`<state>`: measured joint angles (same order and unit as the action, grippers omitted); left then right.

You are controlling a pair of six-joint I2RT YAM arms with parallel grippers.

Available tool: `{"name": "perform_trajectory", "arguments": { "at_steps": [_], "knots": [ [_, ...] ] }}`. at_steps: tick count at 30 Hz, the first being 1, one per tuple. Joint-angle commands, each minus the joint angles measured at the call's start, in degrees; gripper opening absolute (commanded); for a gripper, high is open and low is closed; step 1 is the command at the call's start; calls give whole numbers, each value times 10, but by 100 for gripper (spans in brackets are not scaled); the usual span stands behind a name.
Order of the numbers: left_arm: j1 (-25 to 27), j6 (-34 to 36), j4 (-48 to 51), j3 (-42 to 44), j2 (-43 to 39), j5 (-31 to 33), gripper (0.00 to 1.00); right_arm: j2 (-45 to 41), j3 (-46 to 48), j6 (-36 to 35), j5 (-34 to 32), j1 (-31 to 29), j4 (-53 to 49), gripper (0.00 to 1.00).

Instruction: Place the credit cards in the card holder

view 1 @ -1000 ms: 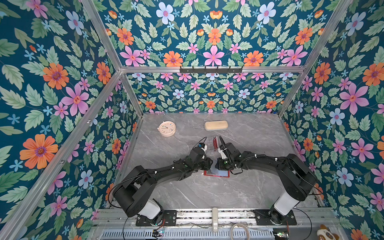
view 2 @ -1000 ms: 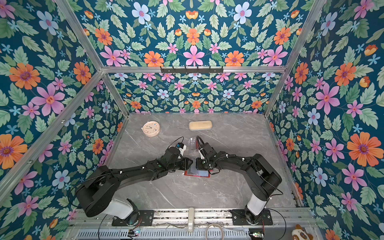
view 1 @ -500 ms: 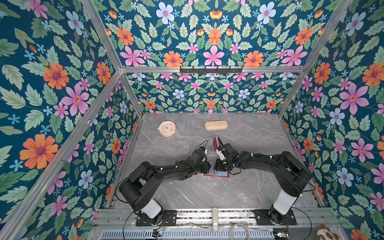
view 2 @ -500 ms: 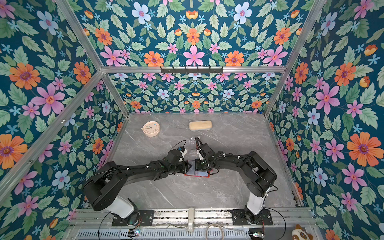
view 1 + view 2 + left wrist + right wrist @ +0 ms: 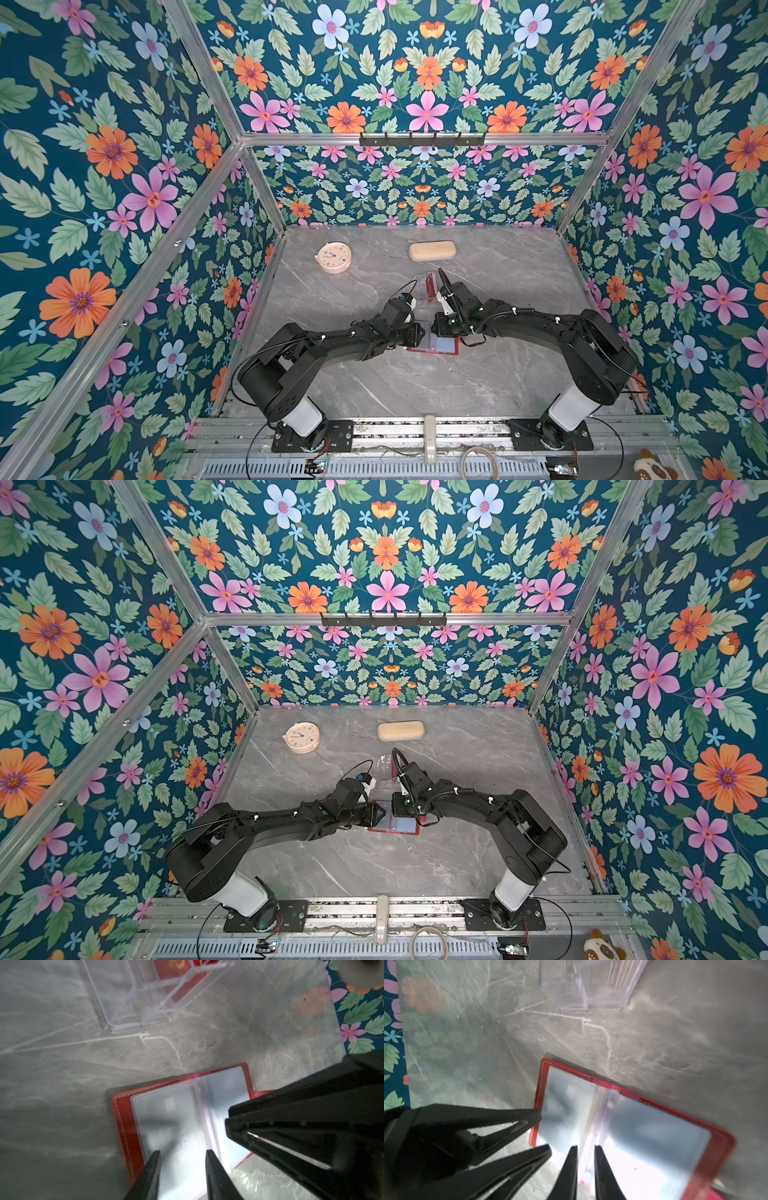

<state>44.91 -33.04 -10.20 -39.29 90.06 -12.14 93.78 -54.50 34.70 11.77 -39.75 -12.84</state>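
The red card holder [image 5: 432, 352] [image 5: 392, 832] lies open on the table, its clear sleeves facing up [image 5: 124, 1126] [image 5: 720, 1147]. One sleeve shows a pale card with a chip [image 5: 169, 1105], the facing one a bluish card [image 5: 446, 344]. My left gripper [image 5: 182, 1152] [image 5: 419, 334] hovers open over the chip-card page with nothing between its fingers. My right gripper [image 5: 585, 1147] [image 5: 436, 330] stands over the fold, its jaws a narrow gap apart. Behind the holder, a red card [image 5: 430, 286] [image 5: 187, 987] stands in a clear acrylic stand [image 5: 135, 1001].
A pink round clock [image 5: 333, 257] and a beige oblong case [image 5: 432, 250] sit near the back wall. The acrylic stand [image 5: 587, 985] is just beyond the holder, close to both wrists. Flowered walls close in three sides.
Both grippers have stayed over the open holder. The left arm has shifted slightly and its gripper now sits closer to the holder's left page.
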Motion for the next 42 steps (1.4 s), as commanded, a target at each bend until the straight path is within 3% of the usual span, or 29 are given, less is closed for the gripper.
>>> {"name": "perform_trajectory", "arguments": {
  "at_steps": [1,12,17,42],
  "knots": [
    [-9,14,25,-18,-7,21,42,-18,-19,-22,-32,6,-40,19],
    [-106,71,76,-107,28,-17,43,7,-142,-96,-44,64,-138,32],
    [-140,75,65,-142,68,-52,44,68,-204,-123,-42,84,-174,38],
    [-164,50,61,-302,233,-111,44,254,-442,-165,-23,110,-274,38]
  ]
}}
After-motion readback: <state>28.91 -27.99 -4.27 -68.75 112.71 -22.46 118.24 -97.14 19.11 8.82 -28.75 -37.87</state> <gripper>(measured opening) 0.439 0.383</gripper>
